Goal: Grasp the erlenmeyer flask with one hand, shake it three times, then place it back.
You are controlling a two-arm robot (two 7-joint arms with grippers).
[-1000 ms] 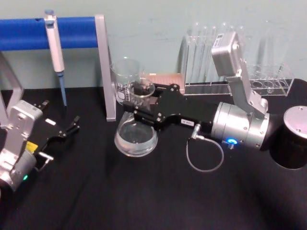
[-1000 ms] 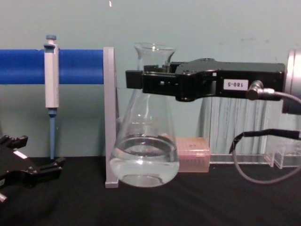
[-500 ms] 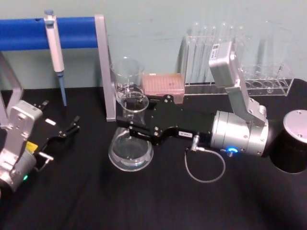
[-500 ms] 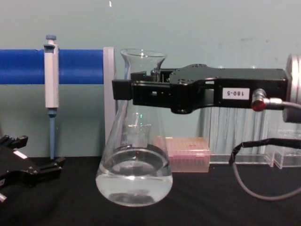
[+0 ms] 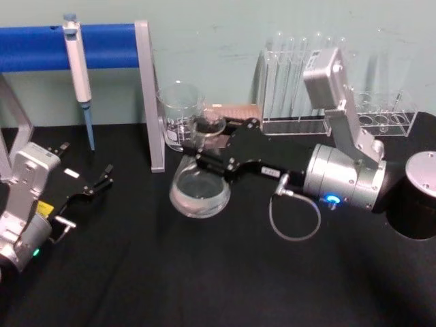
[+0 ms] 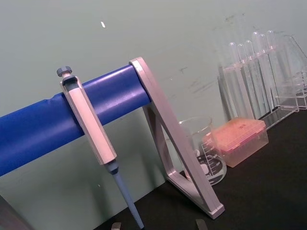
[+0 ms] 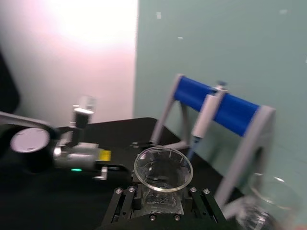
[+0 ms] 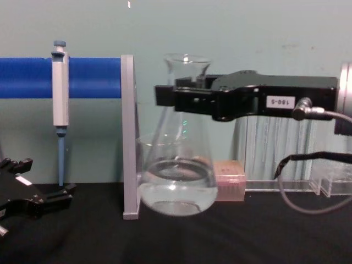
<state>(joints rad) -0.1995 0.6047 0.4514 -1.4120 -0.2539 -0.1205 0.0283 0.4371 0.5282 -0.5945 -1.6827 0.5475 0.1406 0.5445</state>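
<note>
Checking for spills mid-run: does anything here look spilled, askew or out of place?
Nothing stands out. The erlenmeyer flask is roughly upright, clamped at its neck by the right tool, with its liquid inside, and no puddle shows on the black table. The left tool rests open at the table's left.

right gripper (image 5: pixel 210 151) — extended level from the right, jaws clamped on the neck of the erlenmeyer flask (image 5: pixel 199 194) | right wrist (image 5: pixel 344 178) silver, blue light lit | left gripper (image 5: pixel 102 180) parked low at far left, fingers apart
</note>
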